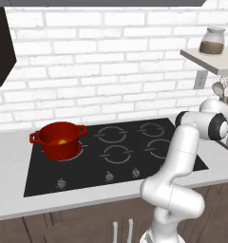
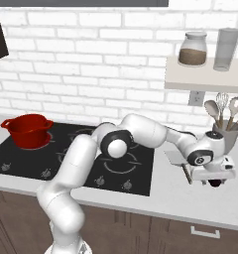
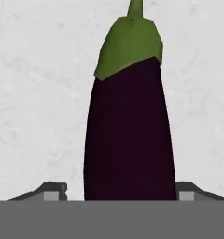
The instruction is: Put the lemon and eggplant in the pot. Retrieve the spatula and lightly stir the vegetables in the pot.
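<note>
A: Two veg to track. Where's each rn?

B: Lemon (image 1: 62,141) sits inside the pot (image 1: 59,139), seen as a yellow spot on the red floor in the left base view. Pot's on the left burner of the black cooktop (image 1: 111,156), near its left edge.

A: And the eggplant?

B: Eggplant (image 3: 129,140) lies on the pale speckled counter (image 3: 34,93), right under the hand cam. Dark purple body, green cap and stem pointing to the top of that view. It lies lengthwise between the two fingertips (image 3: 51,190).

A: Gripper status?

B: Gripper (image 3: 121,192) is down at the counter, right of the cooktop, w/ the arm stretched out to the right. One tip each side of the eggplant, small gap on the left side; on the right can't tell if it's touching. So jaws apart, straddling it, no firm clamp visible.

A: Anything else nearby?

B: Utensil holder (image 2: 225,135) w/ whisk and spoons stands just behind the hand, by the wall. Shelf (image 2: 205,79) above it carries a jar (image 2: 193,49) w/ brown contents and a glass (image 2: 226,48).
</note>
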You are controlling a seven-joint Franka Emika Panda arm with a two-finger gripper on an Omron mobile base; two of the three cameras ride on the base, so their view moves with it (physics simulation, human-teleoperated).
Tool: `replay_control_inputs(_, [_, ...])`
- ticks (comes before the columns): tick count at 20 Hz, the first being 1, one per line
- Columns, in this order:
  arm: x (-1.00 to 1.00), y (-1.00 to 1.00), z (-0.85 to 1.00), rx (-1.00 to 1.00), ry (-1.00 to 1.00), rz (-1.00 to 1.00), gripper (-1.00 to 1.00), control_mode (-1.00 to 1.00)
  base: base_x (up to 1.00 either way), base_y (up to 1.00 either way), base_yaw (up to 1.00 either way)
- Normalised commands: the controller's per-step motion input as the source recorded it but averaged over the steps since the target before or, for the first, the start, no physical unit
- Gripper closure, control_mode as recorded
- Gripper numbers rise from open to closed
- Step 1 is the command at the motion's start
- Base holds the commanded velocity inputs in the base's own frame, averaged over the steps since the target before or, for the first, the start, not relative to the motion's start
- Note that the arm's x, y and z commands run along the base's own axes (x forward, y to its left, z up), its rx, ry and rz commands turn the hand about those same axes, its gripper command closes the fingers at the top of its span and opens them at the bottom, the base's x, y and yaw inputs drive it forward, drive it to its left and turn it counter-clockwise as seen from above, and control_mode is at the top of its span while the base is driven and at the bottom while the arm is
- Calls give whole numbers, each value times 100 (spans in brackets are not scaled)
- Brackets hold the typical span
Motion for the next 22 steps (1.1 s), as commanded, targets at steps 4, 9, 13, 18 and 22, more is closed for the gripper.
replay_control_inputs(4, [-19,0,5,2,-2,4,100,-100,0,0,0])
replay_control_inputs(9, [-55,14,41,3,-16,0,100,-100,0,0,0])
replay_control_inputs(13, [-59,73,65,0,-23,0,100,-100,0,0,0])
replay_control_inputs(18, [-30,100,53,0,-9,0,100,-100,0,0,0])
replay_control_inputs(22, [-8,100,47,0,0,0,100,-100,0,0,0])
